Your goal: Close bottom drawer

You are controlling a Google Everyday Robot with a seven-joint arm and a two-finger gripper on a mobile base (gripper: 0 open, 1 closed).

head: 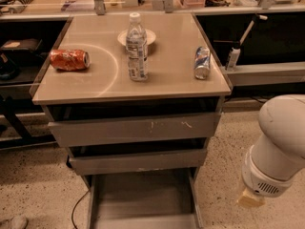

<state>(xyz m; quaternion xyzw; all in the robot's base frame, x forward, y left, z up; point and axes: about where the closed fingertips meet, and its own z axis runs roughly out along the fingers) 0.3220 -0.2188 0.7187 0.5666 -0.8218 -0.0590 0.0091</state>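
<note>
The bottom drawer (142,197) is the lowest and narrowest of three grey drawers under the tan table top (167,75). It is pulled far out towards me, showing its bare shallow tray, and its low front panel lies at the bottom edge of the view. My white arm (279,147) hangs at the lower right, to the right of the drawer and apart from it. The gripper (250,199) shows only as a pale tan tip below the arm's wrist, level with the open tray.
The mid-width drawer (138,161) and the widest drawer (136,128) with pale scratches stand slightly open. On the top are a clear water bottle (137,46), a white bowl (148,35), a lying orange can (69,59) and a blue-silver can (202,62). A cable (76,209) trails on the floor at left.
</note>
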